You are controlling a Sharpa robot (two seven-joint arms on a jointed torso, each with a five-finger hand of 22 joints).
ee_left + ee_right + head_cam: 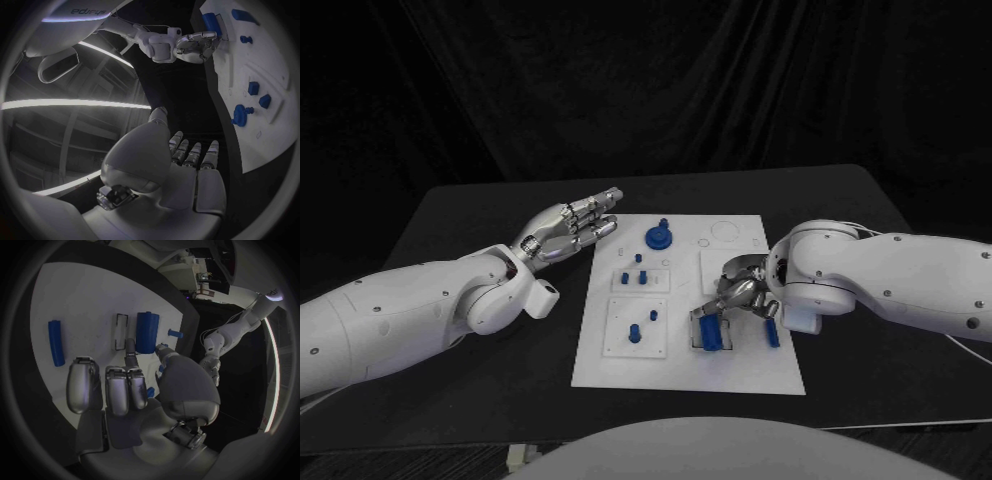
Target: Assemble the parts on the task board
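The white task board [733, 372] lies mid-table. At its right side a blue cylinder [710, 331] is held over a black-outlined place, and my right hand [744, 290] is bent over it. In the right wrist view a finger and the thumb sit on either side of the blue cylinder's [147, 332] near end and pinch it, while the other fingers [119, 390] are curled in. A blue bar [772, 333] lies just to the right. A blue gear-like part [659, 237] and small blue pegs [638, 277] stand further left. My left hand [571, 228] hovers open beside the board's far left corner.
Another white inset with blue pegs [635, 332] sits at the board's near left. The black table [473, 220] extends around the board on all sides. In the left wrist view the board's edge [219, 100] runs close beside my left hand [187, 160].
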